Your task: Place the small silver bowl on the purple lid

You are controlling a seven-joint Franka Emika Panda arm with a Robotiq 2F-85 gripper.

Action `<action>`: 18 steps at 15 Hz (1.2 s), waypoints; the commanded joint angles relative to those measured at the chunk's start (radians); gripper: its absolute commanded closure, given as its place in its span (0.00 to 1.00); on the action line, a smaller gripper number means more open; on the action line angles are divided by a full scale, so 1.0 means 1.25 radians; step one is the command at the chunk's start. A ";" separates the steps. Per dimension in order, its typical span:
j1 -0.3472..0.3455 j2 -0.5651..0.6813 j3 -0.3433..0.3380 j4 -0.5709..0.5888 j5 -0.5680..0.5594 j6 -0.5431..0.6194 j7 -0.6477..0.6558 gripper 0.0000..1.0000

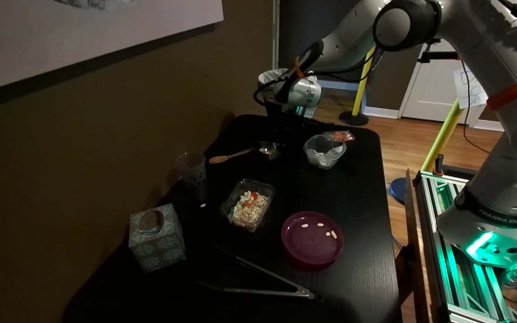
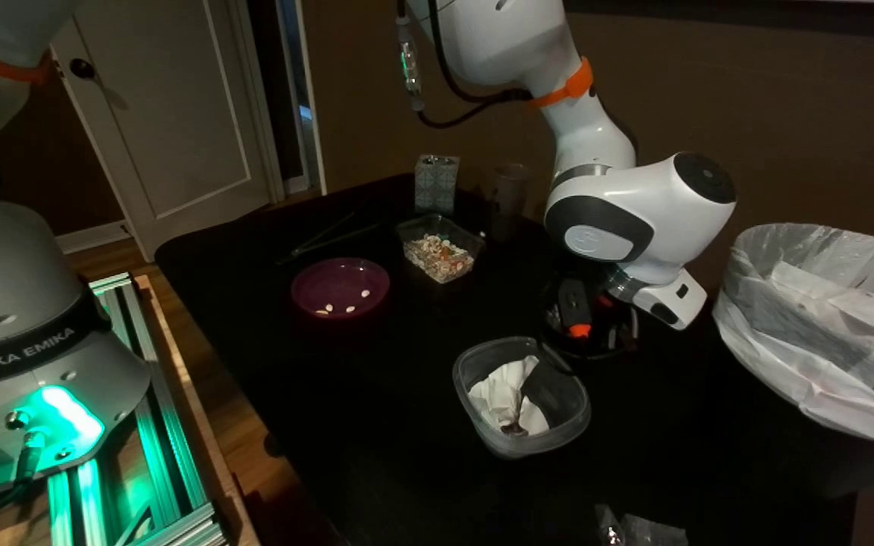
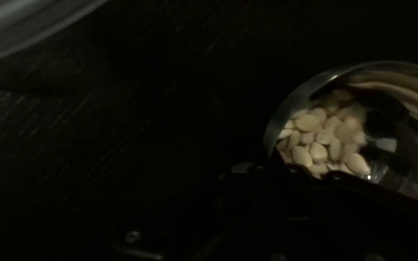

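Observation:
The small silver bowl point(image 3: 394, 83) holds several pale flat seeds in the wrist view. It also shows dimly in an exterior view point(image 1: 269, 150), at the far part of the dark table. My gripper point(image 3: 272, 169) has its dark fingers close together on the bowl's near rim, with the rim between them. The fingers are very dark, and the bowl's underside is hidden. The purple lid point(image 1: 311, 251) lies flat on the table, well apart from the bowl, with several pale seeds on it. The lid also shows in an exterior view point(image 2: 342, 279).
A wooden spoon point(image 1: 231, 156) lies beside the bowl. A clear tub with napkins point(image 2: 475, 364), a square container of pale food point(image 2: 441, 258), tongs point(image 1: 263, 292), a cup point(image 1: 192, 172) and a tissue box point(image 1: 157, 237) stand around. A lined bin point(image 2: 786, 364) stands at the table's end.

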 commanded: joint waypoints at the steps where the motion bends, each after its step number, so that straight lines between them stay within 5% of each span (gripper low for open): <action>1: -0.018 0.005 0.009 0.009 -0.035 -0.004 0.017 1.00; 4: -0.020 -0.041 0.014 -0.045 -0.067 -0.002 -0.017 0.99; 14: 0.009 -0.375 0.083 -0.458 -0.202 -0.001 -0.304 0.99; 15: 0.016 -0.277 0.069 -0.344 -0.180 -0.001 -0.251 0.97; 18: 0.029 -0.351 0.068 -0.429 -0.180 -0.003 -0.292 0.97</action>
